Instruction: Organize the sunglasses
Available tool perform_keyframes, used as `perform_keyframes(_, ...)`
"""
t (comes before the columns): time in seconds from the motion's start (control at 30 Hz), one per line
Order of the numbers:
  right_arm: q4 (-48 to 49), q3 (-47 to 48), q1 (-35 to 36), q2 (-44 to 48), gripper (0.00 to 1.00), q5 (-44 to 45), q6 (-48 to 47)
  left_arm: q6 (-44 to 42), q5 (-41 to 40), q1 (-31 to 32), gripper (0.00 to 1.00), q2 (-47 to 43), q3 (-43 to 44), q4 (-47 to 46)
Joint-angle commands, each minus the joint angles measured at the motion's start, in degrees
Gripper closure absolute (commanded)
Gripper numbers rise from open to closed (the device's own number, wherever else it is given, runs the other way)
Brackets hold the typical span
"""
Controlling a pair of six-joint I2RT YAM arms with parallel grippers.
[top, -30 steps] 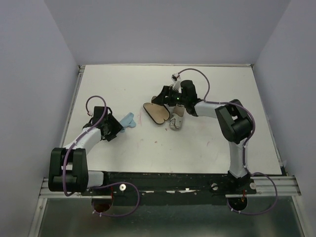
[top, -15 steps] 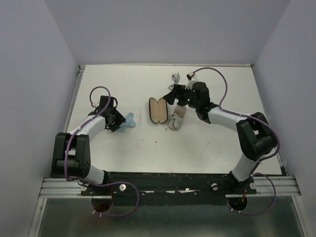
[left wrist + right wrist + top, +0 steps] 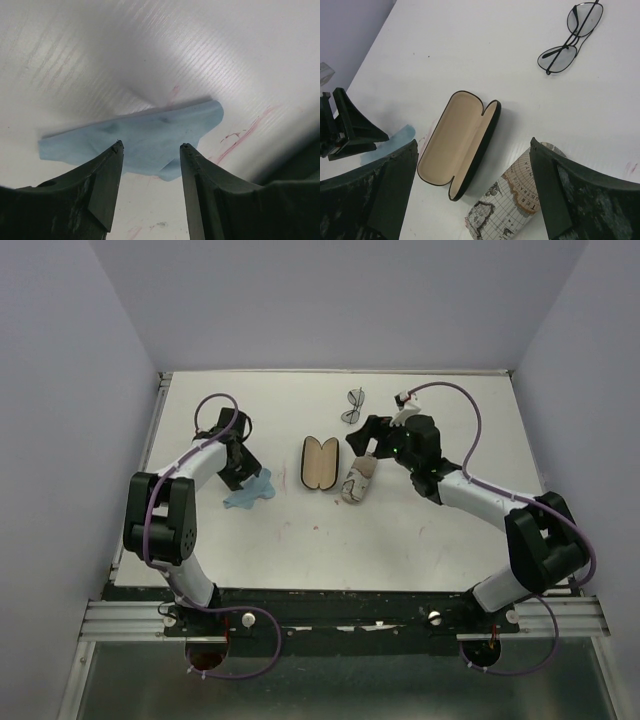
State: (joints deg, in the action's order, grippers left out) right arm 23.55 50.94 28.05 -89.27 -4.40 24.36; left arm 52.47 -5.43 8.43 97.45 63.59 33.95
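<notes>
Right hand (image 3: 365, 437) drawn back; one sunglasses pair (image 3: 354, 405), one open case (image 3: 319, 462), one pouch (image 3: 357, 480)

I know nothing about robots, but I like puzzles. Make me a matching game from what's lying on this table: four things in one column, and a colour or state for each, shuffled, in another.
Things
1. hard case
2. thin-framed sunglasses
3. cloth
4. pouch

Descriptions
A. light blue
B. printed with an old map
C. lying open, tan inside
D. grey lenses, farthest from the arms' bases

Pairs: 1-C, 2-D, 3-A, 4-B
</notes>
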Motion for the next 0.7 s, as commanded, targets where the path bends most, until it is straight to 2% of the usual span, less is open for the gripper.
perform_keyframes(0.0,1.06,-2.24,0.07,2.61,0.02,2.82,-1.77,0.79,3.38,0.01,0.41,0.99,2.41,-4.22)
perform_keyframes(0.03,0.97,-2.16,-0.02,2.70,0.02,2.56,-1.77,1.58,6.98,0.45,0.40,1.25,2.33,-8.25)
perform_keyframes(0.1,1.14,-2.60,0.07,3.14,0.02,2.38,-1.60,4.47,6.41,2.02,0.40,1.95,1.89,-13.90)
perform_keyframes(0.2,1.15,-3.12,-0.01,3.93,0.02,1.94,-1.51,8.61,6.31,2.91,0.39,3.97,1.89,-14.70)
perform_keyframes(0.37,1.15,-3.83,-0.02,5.42,0.02,1.68,-1.16,13.09,7.46,4.58,0.40,4.59,-4.43,-17.87)
perform_keyframes(0.5,1.15,-4.53,-0.02,6.04,0.02,1.24,-0.54,13.80,5.87,7.47,0.39,0.82,-8.91,-19.01)
perform_keyframes(0.67,0.71,-5.41,0.07,7.27,0.02,-0.51,0.34,14.15,7.62,11.95,0.39,-3.14,-13.75,-21.03)
